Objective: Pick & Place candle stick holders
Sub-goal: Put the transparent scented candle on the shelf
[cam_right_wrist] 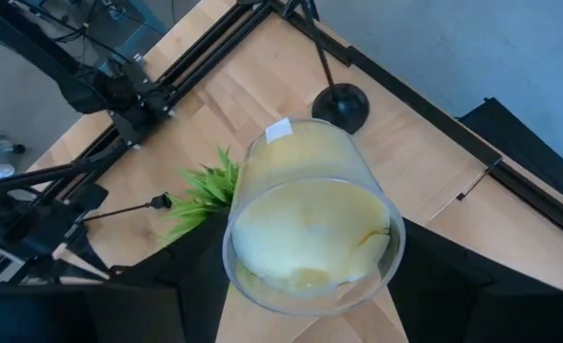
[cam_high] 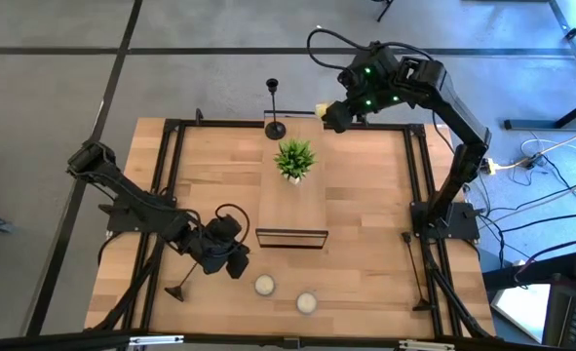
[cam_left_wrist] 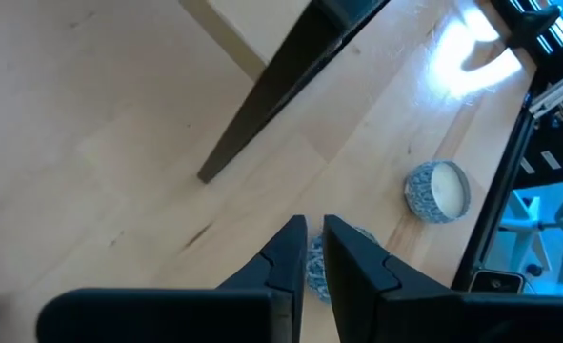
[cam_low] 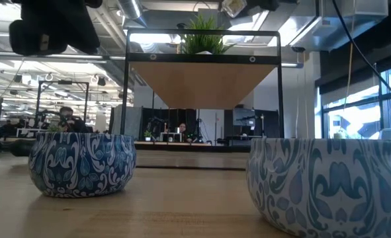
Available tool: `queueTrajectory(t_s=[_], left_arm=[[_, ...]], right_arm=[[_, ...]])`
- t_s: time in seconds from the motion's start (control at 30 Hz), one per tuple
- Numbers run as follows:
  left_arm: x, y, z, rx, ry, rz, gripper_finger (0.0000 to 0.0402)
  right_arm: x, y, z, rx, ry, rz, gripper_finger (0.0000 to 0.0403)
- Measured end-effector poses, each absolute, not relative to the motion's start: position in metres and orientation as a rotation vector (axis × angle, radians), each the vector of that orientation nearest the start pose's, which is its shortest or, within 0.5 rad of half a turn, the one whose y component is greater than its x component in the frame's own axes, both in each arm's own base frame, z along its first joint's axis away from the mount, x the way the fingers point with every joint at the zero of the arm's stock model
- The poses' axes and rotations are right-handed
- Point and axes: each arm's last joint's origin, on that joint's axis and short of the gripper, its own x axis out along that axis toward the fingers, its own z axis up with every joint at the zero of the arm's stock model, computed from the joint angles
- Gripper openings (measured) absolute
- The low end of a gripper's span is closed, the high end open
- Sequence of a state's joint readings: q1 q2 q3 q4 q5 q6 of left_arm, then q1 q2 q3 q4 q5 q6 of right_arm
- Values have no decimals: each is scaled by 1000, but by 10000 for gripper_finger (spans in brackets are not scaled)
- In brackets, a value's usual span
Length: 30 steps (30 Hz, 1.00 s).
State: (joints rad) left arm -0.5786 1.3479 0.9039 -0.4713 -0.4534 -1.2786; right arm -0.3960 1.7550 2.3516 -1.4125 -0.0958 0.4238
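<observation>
One black candle stick holder (cam_high: pixel 273 107) stands upright on its round base at the table's far edge, also seen in the right wrist view (cam_right_wrist: pixel 338 103). Another holder (cam_high: pixel 185 278) lies tilted at the near left, base (cam_high: pixel 176 291) on the wood, its rod running under my left arm. My left gripper (cam_left_wrist: pixel 314 238) hovers over the near-left table, open by a narrow gap with nothing between its fingers. My right gripper (cam_high: pixel 331 112) hangs high over the far edge, holding a glass candle (cam_right_wrist: pixel 310 229) of yellow wax. My right gripper pinches the glass candle's round wall (cam_right_wrist: pixel 238 243) between its two fingers, one on each side. The fingers slant down from the far right. The jar is lifted clear of the table and tilted, its open mouth toward the wrist camera.
A raised wooden stand with a black frame (cam_high: pixel 292 237) fills the table's middle, and a green plant (cam_high: pixel 294 158) sits on it. Two blue-patterned candle tins (cam_high: pixel 264 285) (cam_high: pixel 307 302) stand near the front edge. A thin black rod (cam_high: pixel 416 273) runs by the right rail.
</observation>
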Motion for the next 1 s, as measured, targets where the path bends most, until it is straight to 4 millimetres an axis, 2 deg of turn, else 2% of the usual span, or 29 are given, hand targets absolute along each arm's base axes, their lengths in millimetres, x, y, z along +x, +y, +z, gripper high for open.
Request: queueTrajectory(t_s=[0.17,0.37,0.57,1.0], left_arm=[[231,-132,235,-754,724,393,31],[231,-132,235,-755,726,392,31],[231,-132,235,-755,727,392,27],[231,-132,235,-753,722,396,22]], right_arm=[[282,-109,479,589,752,-421,239],[276,-91,470,572,921,-381,239],[278,-66,474,540,923,-258,239],[283,-36,475,499,933,-168,239]])
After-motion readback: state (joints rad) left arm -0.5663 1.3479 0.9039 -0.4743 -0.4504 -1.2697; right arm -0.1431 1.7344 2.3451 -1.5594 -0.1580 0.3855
